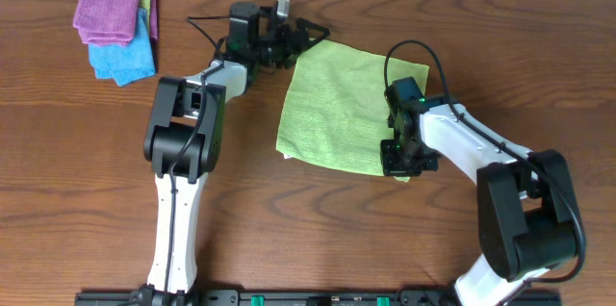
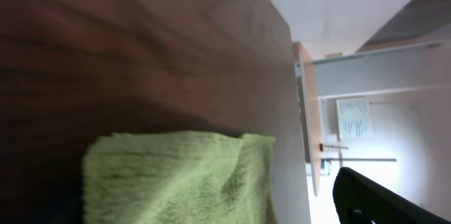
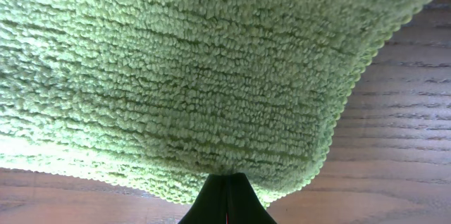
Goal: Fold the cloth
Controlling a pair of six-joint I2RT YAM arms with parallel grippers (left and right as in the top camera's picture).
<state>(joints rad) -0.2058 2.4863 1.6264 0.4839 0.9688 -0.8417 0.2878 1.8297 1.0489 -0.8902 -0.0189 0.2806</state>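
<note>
The light yellow-green cloth (image 1: 337,104) lies spread flat in the middle of the table. My left gripper (image 1: 306,41) is at the cloth's far left corner. In the left wrist view the cloth (image 2: 183,178) lies between its spread fingers, and one dark finger (image 2: 373,199) stands apart from the fabric. My right gripper (image 1: 399,159) is at the cloth's near right corner. In the right wrist view its fingers (image 3: 227,192) are pressed together on the hem of the cloth (image 3: 183,76). The white tag shows at the cloth's near left corner.
A purple cloth (image 1: 111,10) lies on a bright blue cloth (image 1: 125,58) at the far left of the wooden table (image 1: 87,171). The table's far edge runs just behind the left gripper.
</note>
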